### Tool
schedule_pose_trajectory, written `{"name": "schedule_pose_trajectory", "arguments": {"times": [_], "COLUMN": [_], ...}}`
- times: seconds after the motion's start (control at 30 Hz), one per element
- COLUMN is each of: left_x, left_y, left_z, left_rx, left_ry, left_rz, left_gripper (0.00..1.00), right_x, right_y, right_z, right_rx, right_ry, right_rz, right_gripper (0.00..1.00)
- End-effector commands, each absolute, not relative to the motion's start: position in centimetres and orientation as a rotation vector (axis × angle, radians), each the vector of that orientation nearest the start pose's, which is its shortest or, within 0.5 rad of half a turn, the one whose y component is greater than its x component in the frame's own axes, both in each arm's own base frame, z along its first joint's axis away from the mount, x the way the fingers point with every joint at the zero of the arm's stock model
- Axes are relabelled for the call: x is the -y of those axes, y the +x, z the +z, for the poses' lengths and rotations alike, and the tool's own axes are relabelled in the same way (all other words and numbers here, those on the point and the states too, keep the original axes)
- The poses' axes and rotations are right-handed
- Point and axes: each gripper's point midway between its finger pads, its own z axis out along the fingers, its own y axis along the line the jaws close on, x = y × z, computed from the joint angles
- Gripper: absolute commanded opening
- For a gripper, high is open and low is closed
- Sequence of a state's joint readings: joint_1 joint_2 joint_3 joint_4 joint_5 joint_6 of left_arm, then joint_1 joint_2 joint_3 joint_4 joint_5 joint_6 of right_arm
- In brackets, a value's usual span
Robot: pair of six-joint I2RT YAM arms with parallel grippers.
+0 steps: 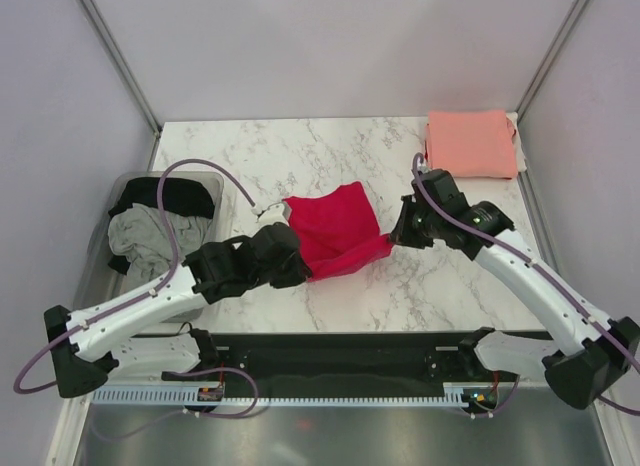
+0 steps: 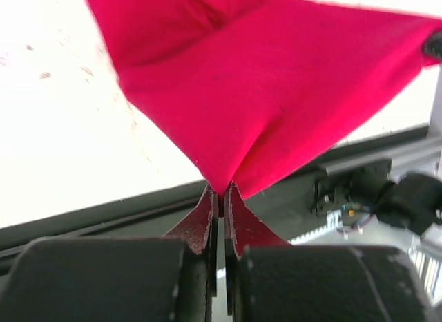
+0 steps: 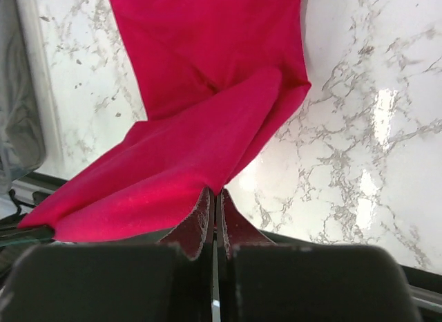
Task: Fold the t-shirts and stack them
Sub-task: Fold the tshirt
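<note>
Pinched tight in left end effector (image 2: 219,197): one corner of crimson t-shirt (image 1: 335,241). Pinched tight in right end effector (image 3: 215,197): opposite corner. Stretched between both at mid surface (image 1: 300,156). Salmon t-shirt (image 1: 470,143) folded at far-right corner. Grey t-shirt (image 1: 138,238), black t-shirt (image 1: 178,194) in bin (image 1: 120,183) at left.

Count, 4x: red t-shirt (image 1: 335,241) centre, salmon pink t-shirt (image 1: 470,143) 1 o'clock, grey t-shirt (image 1: 138,238) and black t-shirt (image 1: 172,196) 9 o'clock. 1x clear bin (image 1: 200,175). 2x: left arm (image 1: 130,311), right arm (image 1: 530,276).
</note>
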State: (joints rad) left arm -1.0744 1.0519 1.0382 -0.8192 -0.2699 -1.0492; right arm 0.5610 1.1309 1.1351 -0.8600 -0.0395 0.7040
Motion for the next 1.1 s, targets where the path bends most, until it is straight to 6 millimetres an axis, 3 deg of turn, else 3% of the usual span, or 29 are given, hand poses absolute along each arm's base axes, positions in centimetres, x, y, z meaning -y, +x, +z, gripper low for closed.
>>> {"name": "schedule_pose_trajectory", "arguments": {"times": [0.0,0.2,0.33,0.37,0.43,0.47,0.5,0.57,0.63,0.67,0.7,0.73,0.8,0.83,0.87,0.9,0.93,0.97,1.0,1.03,1.07], "left_x": [22.9,21.8,20.4,20.6,20.3,20.4,20.0,20.2,19.9,20.0,19.7,19.8,19.2,19.1,18.9,18.2,17.9,17.4,16.9,17.2,17.3], "left_y": [17.4,20.5,23.7,24.4,26.0,26.9,28.0,29.3,31.2,31.8,33.3,34.0,36.0,36.8,37.5,39.0,40.0,41.1,43.2,43.7,44.7], "left_z": [20.2,19.6,19.1,18.8,18.9,18.3,18.5,18.3,17.4,17.0,16.3,15.7,15.7,14.0,13.5,13.6,11.6,10.5,11.0,7.8,7.0], "left_rx": [-2.444,-2.455,-2.458,-2.469,-2.462,-2.472,-2.464,-2.471,-2.492,-2.507,-2.519,-2.537,-2.533,-2.573,-2.577,-2.566,-2.6,-2.613,-2.593,-2.677,-2.695], "left_ry": [-0.133,-0.159,-0.195,-0.193,-0.196,-0.196,-0.207,-0.208,-0.225,-0.222,-0.238,-0.24,-0.255,-0.259,-0.27,-0.29,-0.302,-0.32,-0.345,-0.357,-0.361], "left_rz": [-0.545,-0.499,-0.456,-0.461,-0.459,-0.451,-0.443,-0.459,-0.439,-0.446,-0.43,-0.437,-0.431,-0.399,-0.388,-0.378,-0.348,-0.331,-0.366,-0.407,-0.455], "left_gripper": [0.02,0.02,0.02,0.02,0.02,0.02,0.02,0.02,0.02,0.02,0.02,0.02,0.02,0.02,0.02,0.02,0.02,0.03,0.04,0.07,0.22], "right_x": [-17.9,-18.9,-19.2,-19.2,-19.6,-19.5,-19.8,-19.9,-20.3,-20.3,-20.6,-20.6,-21.1,-21.5,-21.8,-22.2,-22.4,-22.6,-23.1,-23.2,-23.9], "right_y": [25.5,29.3,31.9,32.8,34.3,35.2,36.2,37.8,39.3,40.2,41.2,42.1,43.8,44.4,45.0,46.4,47.3,48.1,49.9,51.1,51.9], "right_z": [21.7,21.2,20.8,20.0,20.6,19.7,20.4,19.1,19.4,17.9,18.2,16.6,16.5,14.5,13.9,14.6,12.2,11.6,12.9,10.4,10.3], "right_rx": [-2.472,-2.485,-2.484,-2.504,-2.487,-2.511,-2.492,-2.519,-2.51,-2.541,-2.526,-2.557,-2.543,-2.585,-2.593,-2.564,-2.603,-2.609,-2.561,-2.592,-2.586], "right_ry": [0.13,0.093,0.09,0.097,0.087,0.095,0.094,0.088,0.087,0.088,0.089,0.093,0.092,0.089,0.088,0.085,0.097,0.1,0.114,0.124,0.107], "right_rz": [0.48,0.383,0.362,0.351,0.369,0.354,0.368,0.345,0.36,0.346,0.358,0.349,0.359,0.371,0.378,0.393,0.391,0.404,0.443,0.447,0.501], "right_gripper": [0.0,0.0,0.0,0.0,0.0,0.0,0.0,0.0,0.0,0.0,0.0,0.0,0.0,0.0,0.0,0.0,0.0,0.0,0.04,0.16,0.6]}}
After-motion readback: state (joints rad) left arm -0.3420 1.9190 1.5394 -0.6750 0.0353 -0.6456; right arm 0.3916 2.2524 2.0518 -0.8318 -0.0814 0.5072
